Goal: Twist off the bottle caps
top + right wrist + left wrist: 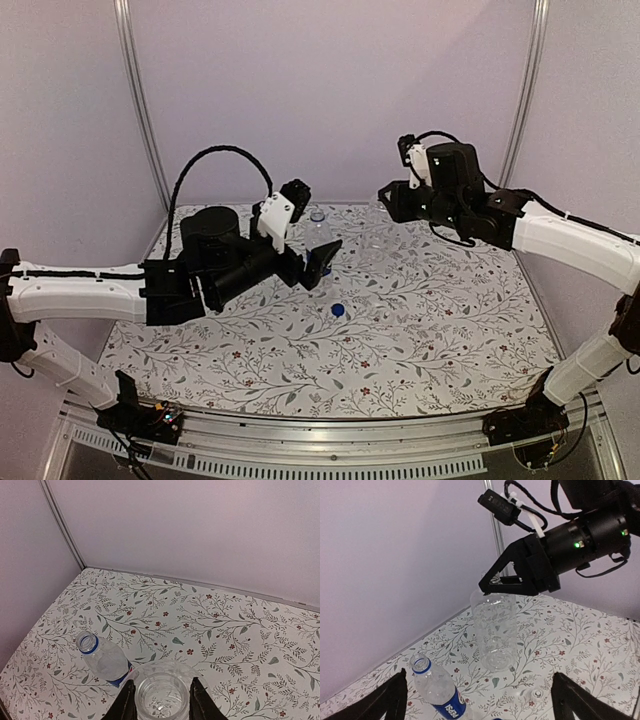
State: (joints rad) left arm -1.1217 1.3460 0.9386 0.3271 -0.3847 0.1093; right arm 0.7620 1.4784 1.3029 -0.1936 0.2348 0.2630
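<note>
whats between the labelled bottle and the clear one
Only bare floral tablecloth. The left wrist view shows an open gap between the labelled bottle and the clear bottle.

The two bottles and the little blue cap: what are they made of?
Unlabelled bottle: clear, glossy thin plastic by the look; the flowered table cover shows through it. Labelled bottle: likely the same plastic, with a dark blue printed wrap. Blue cap: opaque, probably moulded plastic; too small to judge its finish.
</note>
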